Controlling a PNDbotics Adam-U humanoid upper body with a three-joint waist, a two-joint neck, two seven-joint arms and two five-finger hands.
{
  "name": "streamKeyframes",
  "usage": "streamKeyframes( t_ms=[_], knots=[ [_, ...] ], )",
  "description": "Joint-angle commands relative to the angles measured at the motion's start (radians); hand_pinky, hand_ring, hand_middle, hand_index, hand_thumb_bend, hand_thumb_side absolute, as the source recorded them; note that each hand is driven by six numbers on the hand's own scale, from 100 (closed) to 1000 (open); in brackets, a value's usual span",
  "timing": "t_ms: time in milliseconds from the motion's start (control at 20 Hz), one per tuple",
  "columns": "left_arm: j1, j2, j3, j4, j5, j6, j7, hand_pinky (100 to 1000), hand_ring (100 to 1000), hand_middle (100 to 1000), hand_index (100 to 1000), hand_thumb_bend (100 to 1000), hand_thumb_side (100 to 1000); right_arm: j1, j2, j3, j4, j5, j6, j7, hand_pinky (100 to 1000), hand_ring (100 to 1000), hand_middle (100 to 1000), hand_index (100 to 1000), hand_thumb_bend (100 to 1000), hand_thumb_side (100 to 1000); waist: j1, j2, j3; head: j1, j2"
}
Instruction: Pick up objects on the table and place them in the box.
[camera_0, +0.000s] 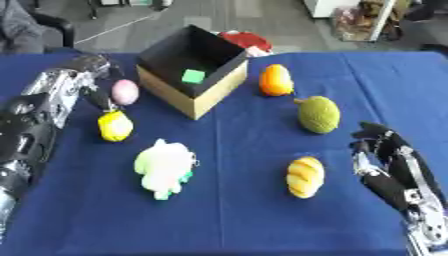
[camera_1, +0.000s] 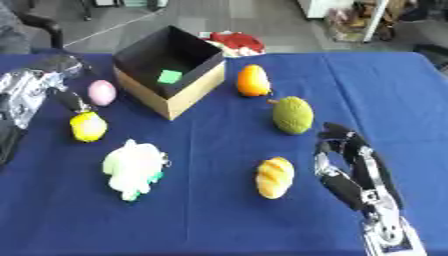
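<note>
Left hand (camera_0: 87, 75), reaching in from the left edge, fingers hanging relaxed and holding nothing. Just below its fingertips lies a small yellow rounded toy (camera_0: 115, 125); just beside them, toward the box, a pink egg-shaped object (camera_0: 125, 91). Beyond that stands the open cardboard box with black interior (camera_0: 229, 86), containing a flat green square (camera_0: 193, 76). Right hand (camera_1: 348, 165), at the lower right, fingers forward and partly curled, empty. To its left lies a striped yellow bread-like toy (camera_1: 274, 178); ahead of it a green spiky fruit (camera_1: 292, 115) and an orange fruit (camera_1: 253, 80). A white-green plush toy (camera_0: 164, 168) rests on the blue tablecloth (camera_0: 236, 220).
</note>
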Motion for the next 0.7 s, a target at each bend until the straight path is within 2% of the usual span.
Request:
streamKeyframes(
  t_ms=[50, 400, 700],
  knots=[
    [-0.032, 0.016, 0.017, 0.001, -0.012, 0.021, 0.043, 792, 696, 700, 821, 487, 100, -0.018, -0.018, 0.000, -0.018, -0.007, -0.003, 0.003, 827, 663, 668, 822, 100, 200, -0.001, 0.010, -0.005, 0.007, 0.004],
    [-0.038, 0.014, 0.028, 0.016, -0.019, 0.046, 0.075, 785, 686, 690, 810, 474, 100, -0.038, -0.022, 0.004, -0.023, -0.010, -0.003, 0.008, 827, 663, 668, 822, 100, 201, 0.001, 0.040, -0.030, 0.031, 0.004],
    [-0.033, 0.010, 0.031, 0.028, -0.040, 0.064, 0.099, 738, 601, 584, 726, 405, 100, -0.046, -0.022, 0.004, -0.025, -0.011, -0.003, 0.009, 827, 663, 668, 822, 100, 199, 0.004, 0.050, -0.041, 0.048, 0.003]
  ],
)
